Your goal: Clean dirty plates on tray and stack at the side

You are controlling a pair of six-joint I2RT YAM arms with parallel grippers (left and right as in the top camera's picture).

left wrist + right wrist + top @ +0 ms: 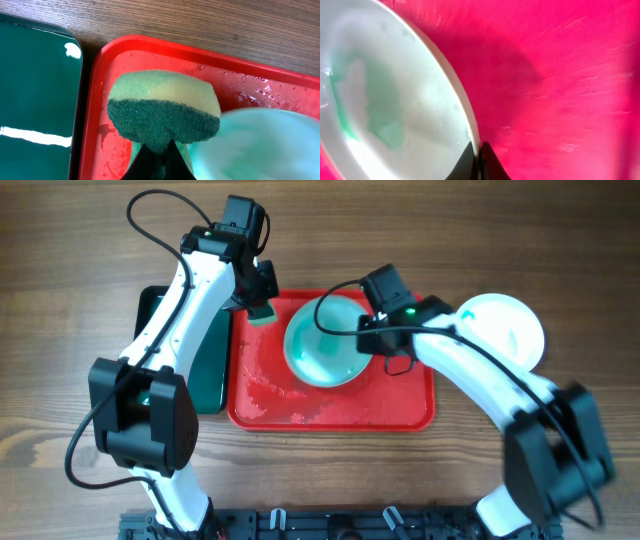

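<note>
The red tray (400, 405) fills the middle of the overhead view. Its left rim lies beside the dark green tray (212, 375), and its wet floor is bare along the lower edge. A white plate (505, 330) rests on the wooden table (60, 280) at upper right, off the tray. The right gripper (476, 159), jaws narrow, pinches the right rim of the smeared plate (322, 345). The left gripper (157, 160) clamps a sponge (162, 107) at the tray's upper left corner, just left of that plate.

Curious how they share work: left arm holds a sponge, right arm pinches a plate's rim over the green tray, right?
Not quite: the plate sits over the red tray; the overhead view shows it. The rest holds.
</note>
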